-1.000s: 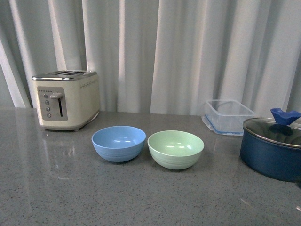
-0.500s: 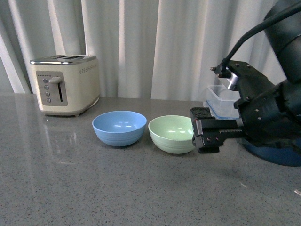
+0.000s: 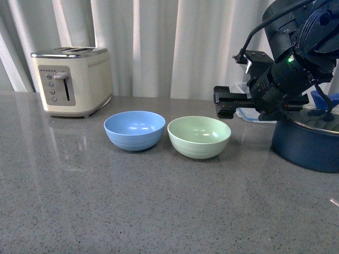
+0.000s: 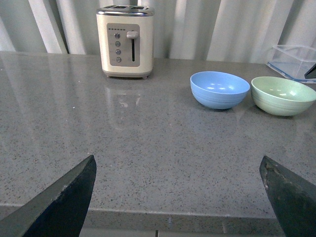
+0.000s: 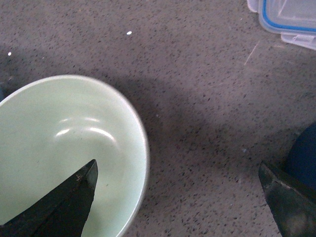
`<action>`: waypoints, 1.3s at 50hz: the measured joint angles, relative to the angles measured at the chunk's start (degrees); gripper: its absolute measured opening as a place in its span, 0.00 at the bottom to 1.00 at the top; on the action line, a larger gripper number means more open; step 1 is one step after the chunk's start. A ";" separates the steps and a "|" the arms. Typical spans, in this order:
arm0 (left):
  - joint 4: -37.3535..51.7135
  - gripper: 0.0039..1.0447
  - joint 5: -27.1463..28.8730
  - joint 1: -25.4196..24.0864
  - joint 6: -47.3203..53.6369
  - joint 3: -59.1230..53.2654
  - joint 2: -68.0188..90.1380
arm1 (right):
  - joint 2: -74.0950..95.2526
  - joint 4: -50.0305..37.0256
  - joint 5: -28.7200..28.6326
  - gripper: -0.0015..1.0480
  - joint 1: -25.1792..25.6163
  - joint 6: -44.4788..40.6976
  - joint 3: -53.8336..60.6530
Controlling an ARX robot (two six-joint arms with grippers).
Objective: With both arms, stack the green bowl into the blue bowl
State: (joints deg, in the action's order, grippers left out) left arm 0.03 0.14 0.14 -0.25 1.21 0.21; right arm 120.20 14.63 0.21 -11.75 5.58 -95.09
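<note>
The green bowl [image 3: 199, 136] sits upright on the grey counter, with the blue bowl [image 3: 134, 129] close beside it on the left, both empty. My right gripper [image 3: 222, 108] hangs open just above and behind the green bowl's right rim. In the right wrist view one finger is over the green bowl's [image 5: 59, 153] inside and the other is beyond its rim, near the navy pot. My left gripper [image 4: 177, 197] is open over the counter's near edge, far from the blue bowl [image 4: 219, 89] and the green bowl [image 4: 282, 95].
A cream toaster [image 3: 71, 80] stands at the back left. A dark navy pot with a glass lid [image 3: 310, 140] sits right of the green bowl, under my right arm. A clear container [image 5: 291, 19] with a blue-rimmed lid lies behind it.
My right arm came into view from the right, then rose and drew back, now above the green bowl's right rim. The view has shifted, so the bowls sit higher in frame.
</note>
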 joint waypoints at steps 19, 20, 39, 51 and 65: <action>0.00 0.94 0.00 0.00 -0.02 0.00 0.00 | 3.06 0.48 -0.11 0.90 0.50 -0.70 -3.52; 0.00 0.94 0.00 0.00 -0.02 0.00 0.00 | 3.15 0.35 -0.17 0.90 0.42 -0.72 -3.48; 0.00 0.94 0.00 0.00 -0.02 0.00 0.00 | 4.00 -0.42 -1.09 0.90 -1.60 -1.33 -1.99; 0.00 0.94 0.00 0.00 -0.02 0.00 0.00 | 5.51 -0.44 -1.14 0.90 -1.81 -1.36 -1.99; 0.00 0.94 0.00 0.00 -0.02 0.00 0.00 | 5.92 -1.81 -1.86 0.86 -2.19 -1.70 -0.52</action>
State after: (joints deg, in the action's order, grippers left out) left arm 0.03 0.14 0.14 -0.27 1.21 0.21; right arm 126.13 12.82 -1.65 -13.93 3.88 -95.61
